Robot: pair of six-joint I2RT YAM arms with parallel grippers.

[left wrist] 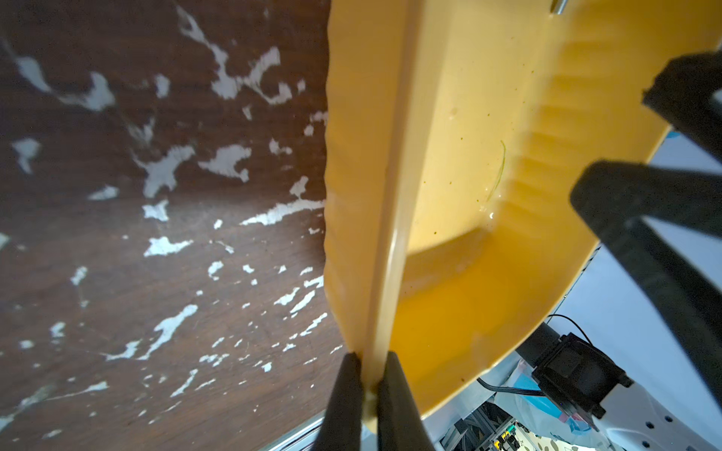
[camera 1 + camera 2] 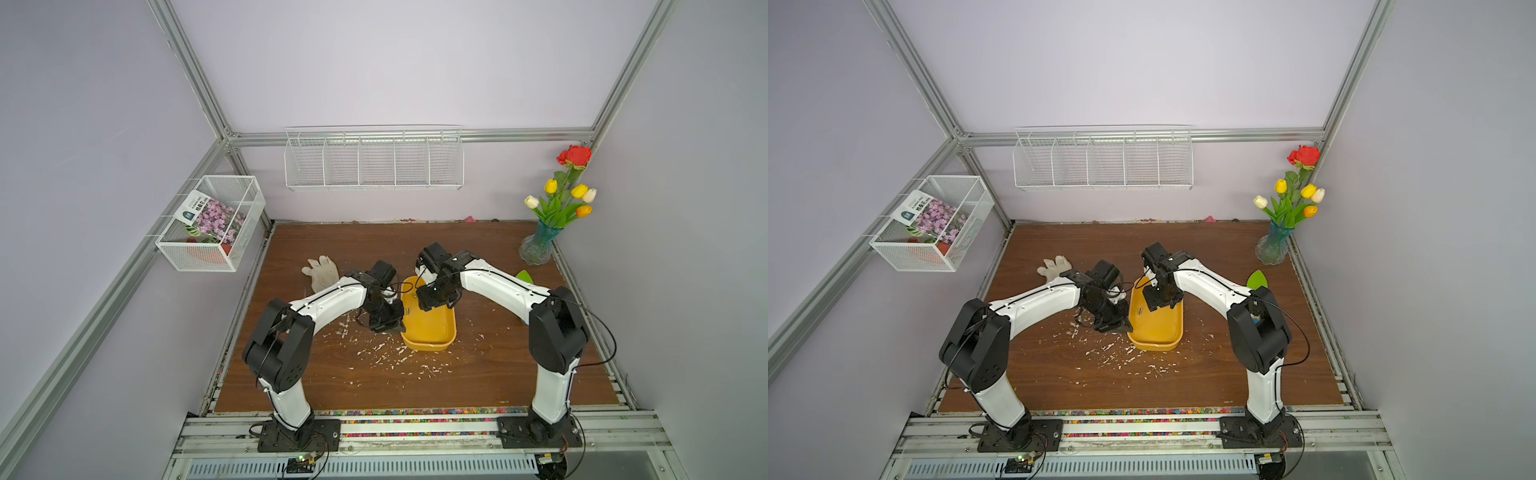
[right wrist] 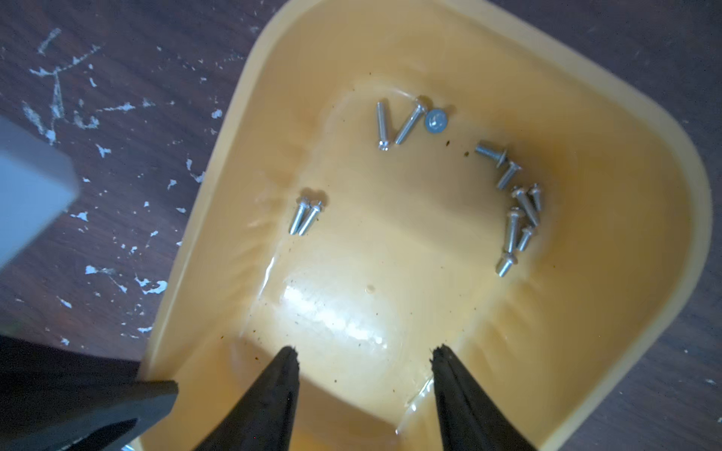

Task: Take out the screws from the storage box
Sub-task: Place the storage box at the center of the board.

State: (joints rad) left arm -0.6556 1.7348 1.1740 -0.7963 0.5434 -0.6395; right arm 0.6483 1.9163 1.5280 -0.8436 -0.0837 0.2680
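Observation:
The yellow-orange storage box (image 2: 430,330) (image 2: 1158,330) lies mid-table in both top views. My left gripper (image 1: 370,357) (image 2: 395,326) is shut on the rim (image 1: 390,195) of the box's left long wall, one finger outside and one inside. My right gripper (image 3: 363,351) (image 2: 427,306) hangs open over the inside of the box (image 3: 586,332) with nothing between its fingers. Several small silver screws lie on the box floor: a pair (image 3: 306,216), two more (image 3: 394,121) beside a round washer-like piece, and a curved row (image 3: 519,211) along the far wall. A few show faintly in a top view (image 2: 1140,309).
White flecks (image 2: 386,353) are scattered over the brown table left of and in front of the box. A white glove (image 2: 321,270) lies behind my left arm. A vase of flowers (image 2: 540,245) stands at the back right, with a green leaf (image 2: 524,275) beside my right arm. Wire baskets (image 2: 374,162) hang on the walls.

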